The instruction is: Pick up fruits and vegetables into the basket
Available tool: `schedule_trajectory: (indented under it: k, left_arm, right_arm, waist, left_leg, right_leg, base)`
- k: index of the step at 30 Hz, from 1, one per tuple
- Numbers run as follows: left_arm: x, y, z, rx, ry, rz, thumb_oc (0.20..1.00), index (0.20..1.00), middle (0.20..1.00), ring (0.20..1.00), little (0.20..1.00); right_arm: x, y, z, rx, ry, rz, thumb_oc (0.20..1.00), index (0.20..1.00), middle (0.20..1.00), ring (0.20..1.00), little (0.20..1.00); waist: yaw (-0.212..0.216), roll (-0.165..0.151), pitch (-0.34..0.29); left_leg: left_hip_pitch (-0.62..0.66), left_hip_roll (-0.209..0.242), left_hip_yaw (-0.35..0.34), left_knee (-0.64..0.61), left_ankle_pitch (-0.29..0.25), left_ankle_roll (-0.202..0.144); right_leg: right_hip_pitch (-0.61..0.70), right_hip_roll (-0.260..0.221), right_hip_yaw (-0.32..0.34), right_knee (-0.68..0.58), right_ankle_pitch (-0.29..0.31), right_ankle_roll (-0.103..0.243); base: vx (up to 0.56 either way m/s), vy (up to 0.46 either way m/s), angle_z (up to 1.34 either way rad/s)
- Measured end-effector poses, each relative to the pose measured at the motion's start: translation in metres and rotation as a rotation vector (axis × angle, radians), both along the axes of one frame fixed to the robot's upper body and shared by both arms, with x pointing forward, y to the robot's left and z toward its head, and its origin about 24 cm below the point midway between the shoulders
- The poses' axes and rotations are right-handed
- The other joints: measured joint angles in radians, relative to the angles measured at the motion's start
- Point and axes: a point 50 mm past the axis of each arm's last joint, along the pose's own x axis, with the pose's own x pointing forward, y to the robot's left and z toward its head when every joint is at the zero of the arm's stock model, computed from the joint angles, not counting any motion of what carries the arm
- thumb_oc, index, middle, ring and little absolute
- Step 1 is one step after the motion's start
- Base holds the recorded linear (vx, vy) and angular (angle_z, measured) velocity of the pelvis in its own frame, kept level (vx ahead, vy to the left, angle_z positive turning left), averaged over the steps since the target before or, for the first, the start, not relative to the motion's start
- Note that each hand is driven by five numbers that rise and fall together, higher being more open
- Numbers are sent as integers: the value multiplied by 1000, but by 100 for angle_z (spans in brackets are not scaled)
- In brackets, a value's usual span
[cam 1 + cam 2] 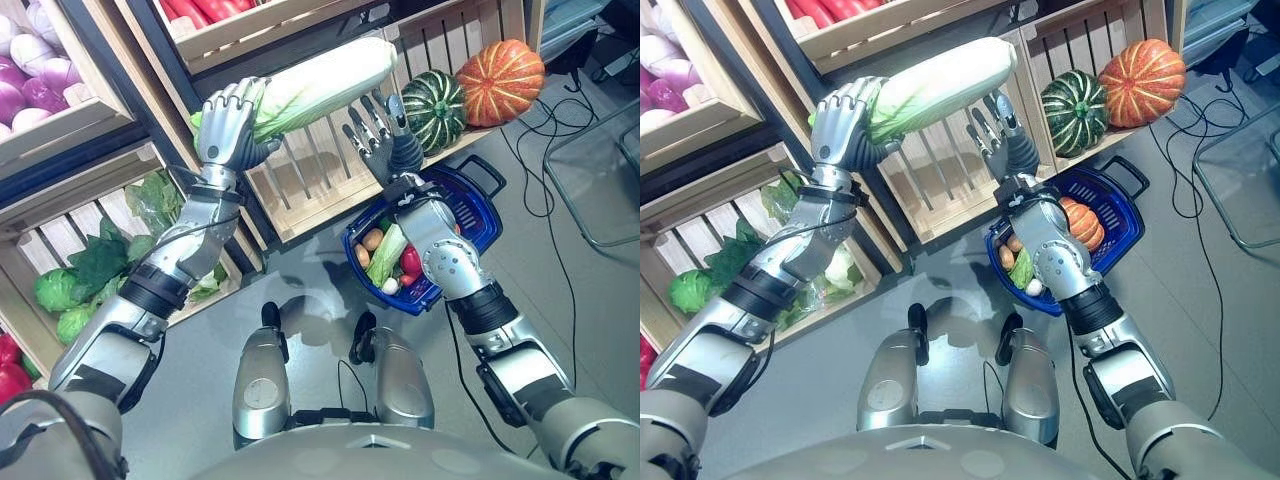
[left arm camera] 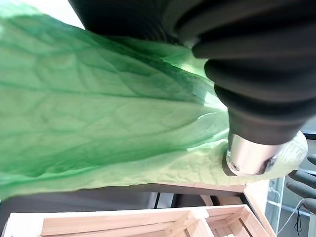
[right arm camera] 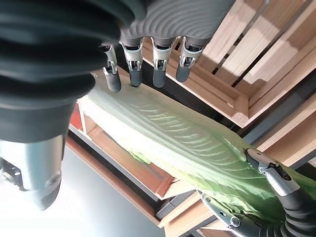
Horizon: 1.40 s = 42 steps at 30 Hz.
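Left eye view – left hand (image 1: pixel 228 128): raised before the wooden crates, fingers curled round the green leafy end of the napa cabbage (image 1: pixel 320 85).
Left eye view – napa cabbage: held in the air, lying roughly level, pale end toward the right hand (image 1: pixel 377 140).
Left eye view – right hand: fingers straight and spread, just below the cabbage's pale end; contact cannot be told.
Left eye view – blue basket (image 1: pixel 480 210): on the floor under the right forearm, holding a carrot, a leafy vegetable and red produce.
Right eye view – crates: a green striped squash (image 1: pixel 1074 110) and an orange pumpkin (image 1: pixel 1141 80) sit side by side in the right crate (image 1: pixel 1080 35); lettuces (image 1: pixel 710 275) lie in the lower left crate.
Left wrist view – cabbage leaf: green veined surface pressed against the hand's dark cover.
Right wrist view – right hand fingers (image 3: pixel 157 69): straight, in a row, above the cabbage; the left hand's fingers grip its far end.
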Motion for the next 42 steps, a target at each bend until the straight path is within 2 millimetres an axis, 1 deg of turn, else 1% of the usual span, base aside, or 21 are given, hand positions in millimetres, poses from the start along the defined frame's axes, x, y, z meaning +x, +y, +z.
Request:
schedule_trajectory:
  k: [5,12,16,22,26,28,31,33,35,38,42]
  left_arm:
    - [0,0,1,-1,-1,-1,200,200,200,200,200]
    - [2,-2,-4,-55,43,-8,200,200,200,200,200]
    - [5,-4,-14,-147,101,-8,200,200,200,200,200]
    - [6,-8,-18,-292,164,-23,200,200,200,200,200]
    - [8,-3,-18,-385,197,-19,200,200,200,200,200]
    - [8,3,-16,-456,196,-9,200,200,200,200,200]
    - [8,14,-10,-560,159,9,200,200,200,200,200]
    - [7,21,-1,-648,115,-12,200,200,200,200,200]
    - [6,25,7,-702,78,-47,200,200,200,200,200]
    - [2,19,19,-736,36,-137,200,200,200,200,200]
    - [-3,11,28,-725,18,-228,200,200,200,200,200]
  right_arm:
    - [0,0,0,2,-1,-1,1000,1000,1000,1000,1000]
    - [0,0,0,-10,-1,-9,1000,1000,1000,1000,1000]
    - [1,-1,3,-76,-33,-41,1000,1000,1000,1000,1000]
    - [3,-1,11,-213,-117,-107,1000,1000,1000,1000,1000]
    - [1,-4,18,-310,-181,-183,1000,1000,1000,1000,1000]
    - [1,-9,21,-343,-196,-254,1000,1000,1000,1000,1000]
    - [3,-23,25,-362,-199,-368,1000,1000,1000,1000,1000]
    - [6,-37,27,-350,-182,-447,1000,1000,1000,1000,1000]
    - [9,-46,26,-347,-160,-485,1000,1000,1000,1000,1000]
    - [14,-56,18,-375,-118,-507,1000,1000,1000,1000,1000]
    - [21,-59,3,-378,-26,-491,1000,1000,1000,1000,1000]
  waist:
    - [-1,-12,-7]
    - [5,-13,-8]
    - [5,-13,-9]
    - [2,-13,-9]
    - [-7,-13,-9]
    - [-12,-13,-9]
    - [-20,-13,-9]
    - [-28,-12,-8]
    - [-32,-12,-8]
    - [-32,-12,-9]
    - [-31,-11,-8]
  left_leg:
    - [0,0,0,-2,0,0]
    - [1,0,0,-1,0,0]
    - [1,0,0,-1,0,0]
    - [5,-1,1,-1,0,0]
    - [8,-2,2,-2,-1,1]
    - [9,-2,4,-2,-2,2]
    - [10,-3,5,-2,-2,3]
    - [11,-4,6,-3,-2,3]
    - [16,-4,5,-6,-2,3]
    - [19,-5,5,-10,-2,3]
    - [20,-7,4,-18,0,2]
  right_leg:
    - [0,0,0,-2,0,0]
    - [1,0,0,-1,0,0]
    - [2,0,0,-1,0,0]
    - [4,0,1,-2,0,0]
    - [6,-2,3,-1,1,1]
    - [6,-2,5,-1,1,2]
    - [6,-3,7,0,1,2]
    - [7,-4,8,1,1,2]
    - [12,-4,7,1,0,4]
    - [13,-4,8,-1,-1,4]
    - [13,-3,6,-2,-1,4]
  base:
    - [0,0,0]
    - [0,0,0]
    - [0,0,0]
    - [5,14,0]
    - [18,58,0]
    - [23,50,-2]
    - [12,22,-1]
    - [0,0,0]
    - [0,0,0]
    - [0,0,0]
    - [-7,-15,0]
